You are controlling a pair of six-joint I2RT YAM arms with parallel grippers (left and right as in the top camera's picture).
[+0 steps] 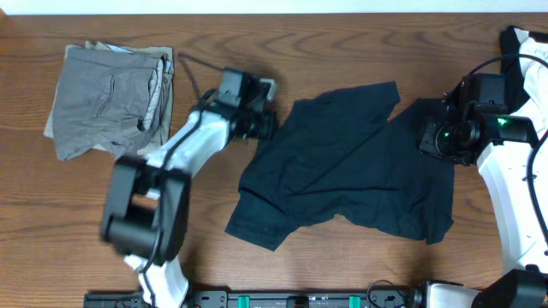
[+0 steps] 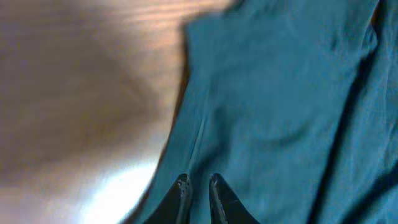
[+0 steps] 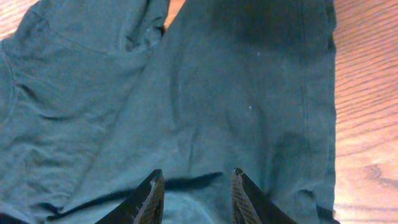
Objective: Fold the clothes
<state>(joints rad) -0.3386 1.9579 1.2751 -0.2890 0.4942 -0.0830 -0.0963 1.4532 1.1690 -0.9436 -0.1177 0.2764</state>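
A dark navy T-shirt (image 1: pixel 342 167) lies crumpled in the middle of the wooden table (image 1: pixel 360 51). My left gripper (image 1: pixel 261 124) is at the shirt's left edge. In the left wrist view the T-shirt (image 2: pixel 280 93) fills the right side. There my left gripper (image 2: pixel 198 182) has its jaws almost together, holding no fabric. My right gripper (image 1: pixel 432 137) is over the shirt's right side. In the right wrist view my right gripper (image 3: pixel 198 177) stands open, with the T-shirt (image 3: pixel 217 81) lying loose under and between its fingers.
Folded grey shorts (image 1: pixel 107 98) lie at the back left of the table. A black-and-white garment (image 1: pixel 524 47) shows at the back right corner, behind my right arm. Bare wood (image 2: pixel 74 93) lies left of the shirt.
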